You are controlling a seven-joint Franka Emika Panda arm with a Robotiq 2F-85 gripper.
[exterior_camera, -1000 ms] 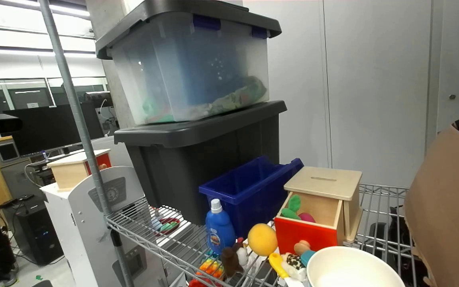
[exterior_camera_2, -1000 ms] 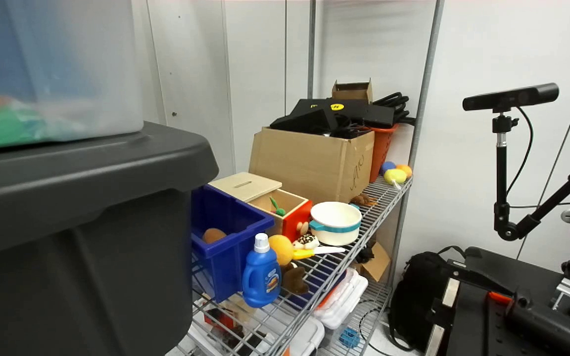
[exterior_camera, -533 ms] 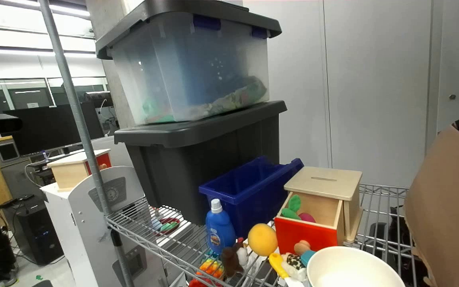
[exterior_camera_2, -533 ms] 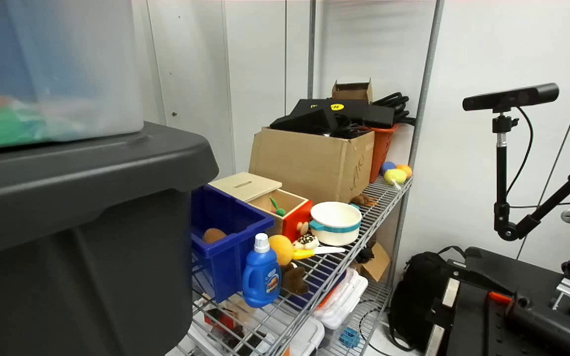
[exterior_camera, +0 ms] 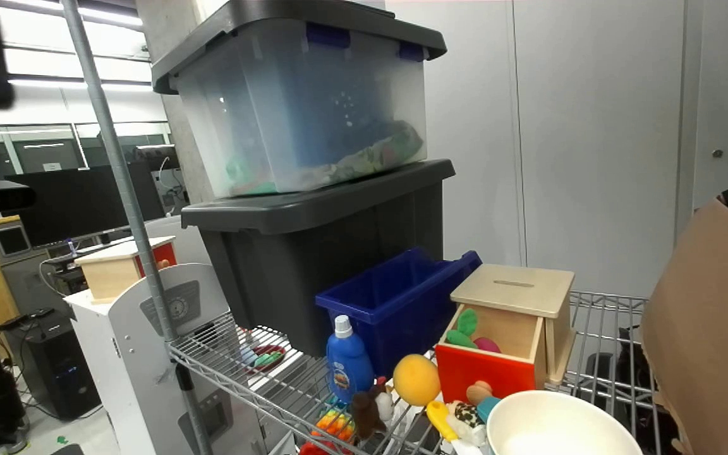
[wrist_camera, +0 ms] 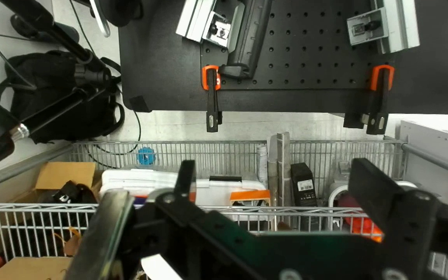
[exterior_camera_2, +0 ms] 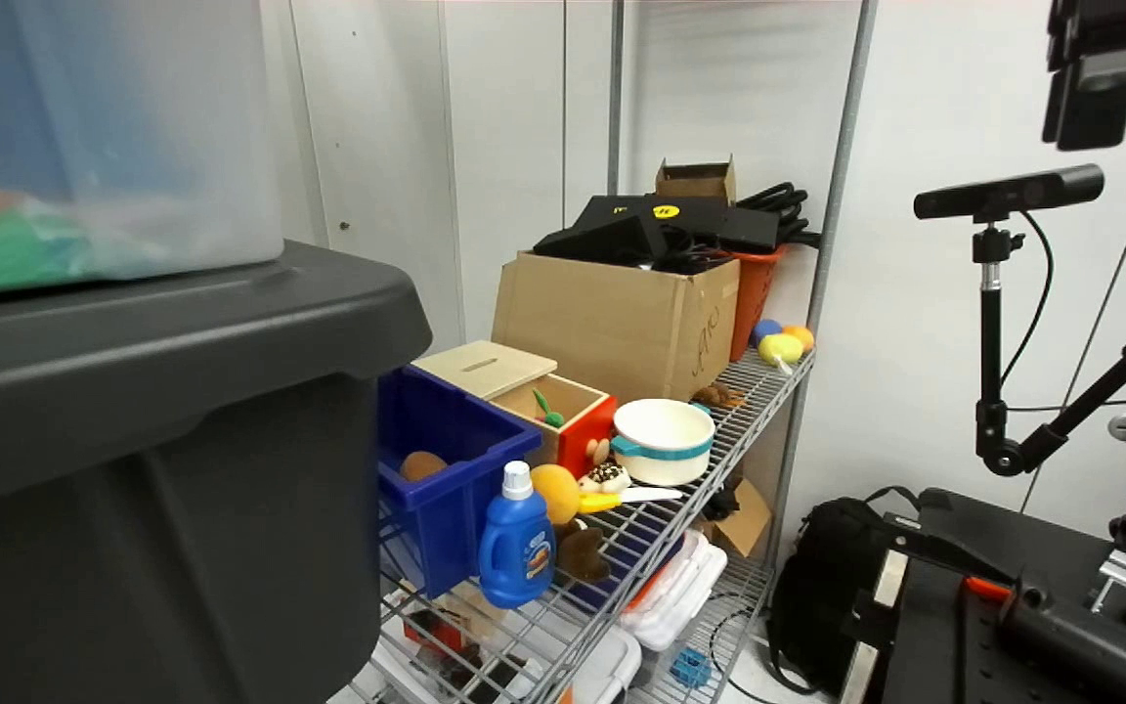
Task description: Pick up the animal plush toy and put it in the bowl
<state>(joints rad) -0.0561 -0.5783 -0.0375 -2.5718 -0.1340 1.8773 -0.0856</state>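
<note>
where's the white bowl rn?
In an exterior view, the white bowl sits right of centre on the wire shelf, just right of the red drawer front, with the yellow-handled knife just below it in the picture.

A white-capped blue plastic bottle point(exterior_camera: 349, 368) is standing beside a dark-blue rectangular plastic bin point(exterior_camera: 402, 332) on a silver metal-wire shelf point(exterior_camera: 237, 385).

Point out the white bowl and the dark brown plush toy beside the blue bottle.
White bowl point(exterior_camera_2: 664, 470): in an exterior view, on its outer wall.
Dark brown plush toy point(exterior_camera_2: 584, 557): in an exterior view, on its brown side.
</note>
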